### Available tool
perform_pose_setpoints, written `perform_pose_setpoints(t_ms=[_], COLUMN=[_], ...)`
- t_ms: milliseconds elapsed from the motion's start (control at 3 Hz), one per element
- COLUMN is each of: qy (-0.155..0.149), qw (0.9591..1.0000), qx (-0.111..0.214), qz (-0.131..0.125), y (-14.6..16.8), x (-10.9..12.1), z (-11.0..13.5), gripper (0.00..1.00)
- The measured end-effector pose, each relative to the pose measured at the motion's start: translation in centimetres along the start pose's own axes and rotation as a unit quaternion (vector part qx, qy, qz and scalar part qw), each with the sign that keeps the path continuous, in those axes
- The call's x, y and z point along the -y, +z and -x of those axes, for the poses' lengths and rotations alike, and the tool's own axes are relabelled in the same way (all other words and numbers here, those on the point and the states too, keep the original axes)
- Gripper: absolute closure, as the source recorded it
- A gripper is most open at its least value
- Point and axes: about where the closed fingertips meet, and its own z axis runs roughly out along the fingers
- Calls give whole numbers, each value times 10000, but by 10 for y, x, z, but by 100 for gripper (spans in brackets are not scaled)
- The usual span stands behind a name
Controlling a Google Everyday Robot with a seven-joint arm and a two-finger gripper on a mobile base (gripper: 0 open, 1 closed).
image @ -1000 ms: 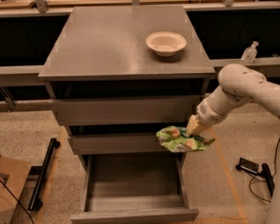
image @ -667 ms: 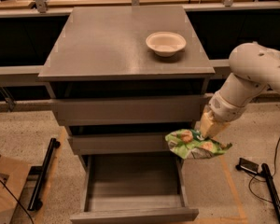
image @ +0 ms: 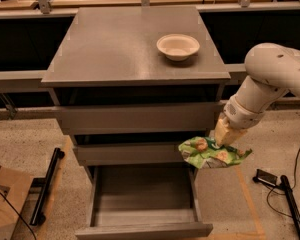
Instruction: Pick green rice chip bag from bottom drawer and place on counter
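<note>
The green rice chip bag [image: 210, 154] hangs in the air at the right of the cabinet, level with the middle drawer front, held from above. My gripper [image: 224, 136] is shut on the bag's top right part, at the end of the white arm that comes in from the right. The bottom drawer [image: 142, 199] is pulled out below and to the left of the bag, and its grey floor is bare. The counter [image: 115, 44] is the flat grey top of the cabinet, above and left of my gripper.
A round white bowl [image: 178, 46] sits on the counter's right half. Two shut grey drawers [image: 140, 119] stand above the open one. Grey rails [image: 15, 79] run out to both sides. A black bar [image: 46, 186] lies on the floor at left, and cables [image: 285, 189] at right.
My gripper has carried the bag to the right and a little up, away from the drawer fronts. The arm's elbow has risen. The drawer and the bowl have not moved.
</note>
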Motion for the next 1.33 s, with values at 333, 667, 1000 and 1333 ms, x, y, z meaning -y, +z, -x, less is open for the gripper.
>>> perform_pose_setpoints(t_ms=[333, 667, 1000, 1333], qy=[28, -39, -257, -747], qw=[9993, 9945, 9802, 9525], qx=[240, 722, 1402, 2231], qz=[-292, -754, -1375, -1933], y=[-40, -108, -199, -295], x=[2, -6, -38, -93], z=[-10, -27, -40, -30], gripper=[100, 100, 100, 100])
